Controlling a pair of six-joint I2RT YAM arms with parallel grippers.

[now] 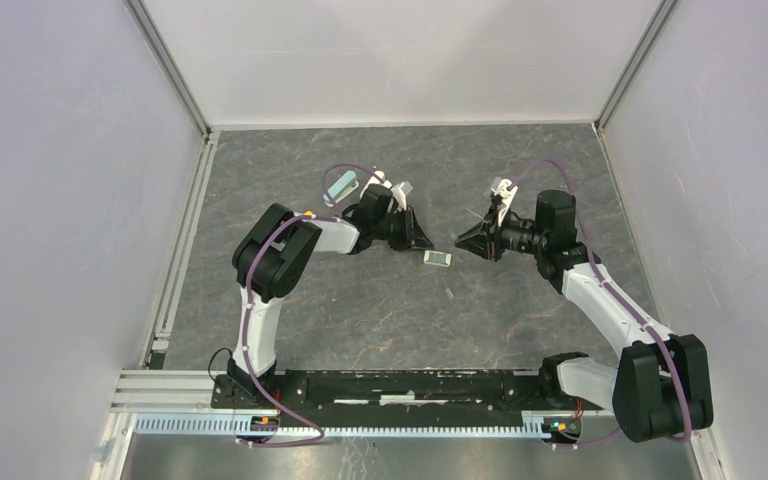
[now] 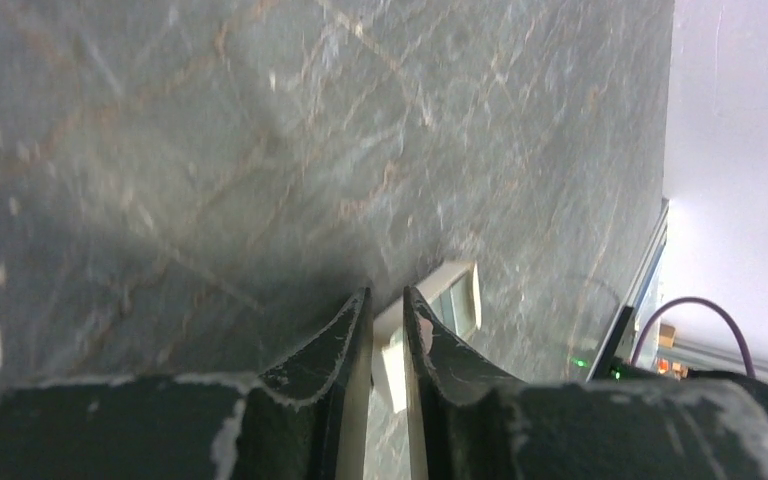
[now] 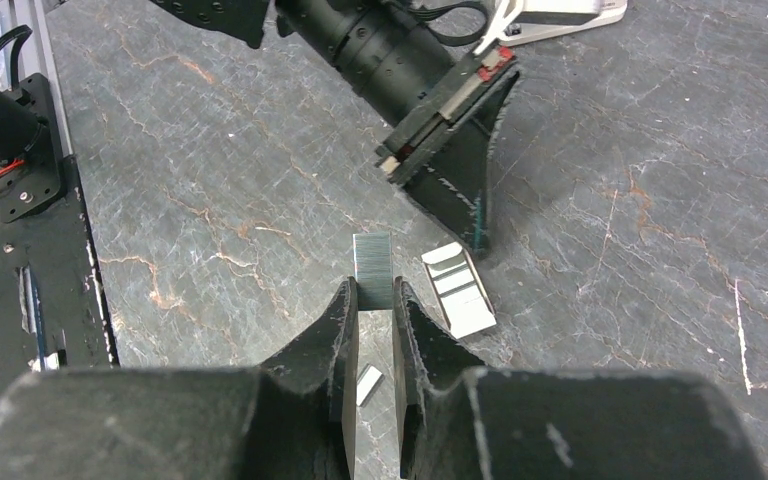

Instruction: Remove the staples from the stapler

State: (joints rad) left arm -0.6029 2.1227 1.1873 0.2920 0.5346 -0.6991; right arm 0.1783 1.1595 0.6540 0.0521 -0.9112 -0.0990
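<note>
The staple box, a small grey piece with whitish ends, lies flat mid-table between both arms. My left gripper reaches down at its far end, and in the left wrist view the staple box's whitish end sits in the narrow gap between the fingers. My right gripper hovers just right of the staple box, shut on the staples, a ribbed silvery strip sticking out past its fingertips. A loose silvery sliver lies on the table below the right gripper.
The stapler, a teal oblong thing, lies behind the left arm. Walls close the table on three sides; a metal rail with the arm bases runs along the near edge.
</note>
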